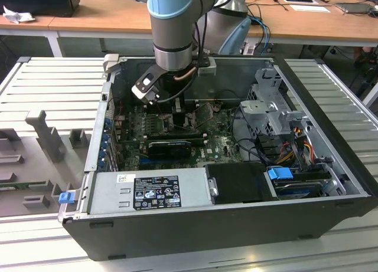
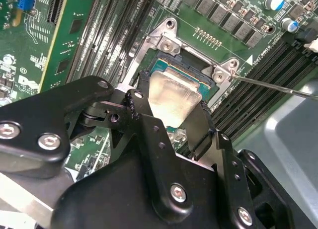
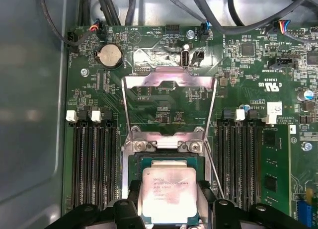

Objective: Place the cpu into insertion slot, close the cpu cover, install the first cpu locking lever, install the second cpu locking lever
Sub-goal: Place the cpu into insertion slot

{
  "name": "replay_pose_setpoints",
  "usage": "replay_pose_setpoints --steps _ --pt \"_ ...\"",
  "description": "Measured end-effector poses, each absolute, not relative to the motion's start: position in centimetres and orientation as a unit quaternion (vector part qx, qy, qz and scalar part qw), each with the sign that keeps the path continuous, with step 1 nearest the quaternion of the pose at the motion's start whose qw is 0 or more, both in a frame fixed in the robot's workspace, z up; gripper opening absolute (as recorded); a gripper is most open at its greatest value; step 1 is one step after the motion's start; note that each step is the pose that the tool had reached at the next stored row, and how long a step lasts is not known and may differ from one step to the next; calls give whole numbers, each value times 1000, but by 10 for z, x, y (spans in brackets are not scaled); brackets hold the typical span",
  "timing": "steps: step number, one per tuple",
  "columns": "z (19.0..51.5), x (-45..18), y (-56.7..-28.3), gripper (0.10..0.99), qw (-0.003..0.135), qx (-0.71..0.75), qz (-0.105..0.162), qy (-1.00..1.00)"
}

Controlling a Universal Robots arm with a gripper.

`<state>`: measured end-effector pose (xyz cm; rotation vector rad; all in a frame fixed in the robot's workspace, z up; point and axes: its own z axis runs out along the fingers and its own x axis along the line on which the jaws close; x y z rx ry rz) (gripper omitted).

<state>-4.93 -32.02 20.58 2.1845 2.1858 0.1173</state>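
We see the gripper (image 2: 174, 109) pinching the cpu (image 3: 168, 193) by two opposite edges, right at the insertion slot (image 3: 166, 158) mid-board, between the green board's (image 3: 248, 90) memory slots (image 3: 94, 159). The cpu cover (image 3: 169, 80) is swung open, clear of the slot.

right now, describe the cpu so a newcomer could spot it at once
Inside the open case, find the green board and the socket between its two banks of black memory slots. The cpu is the thin square chip at that socket, in the pincer. Its solid pale silvery face sets it apart from the dark slots.
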Motion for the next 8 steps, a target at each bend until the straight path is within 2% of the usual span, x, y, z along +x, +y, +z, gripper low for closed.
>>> replay_pose_setpoints --steps 8 --pt "201 -49 -320 525 25 706 38 707"
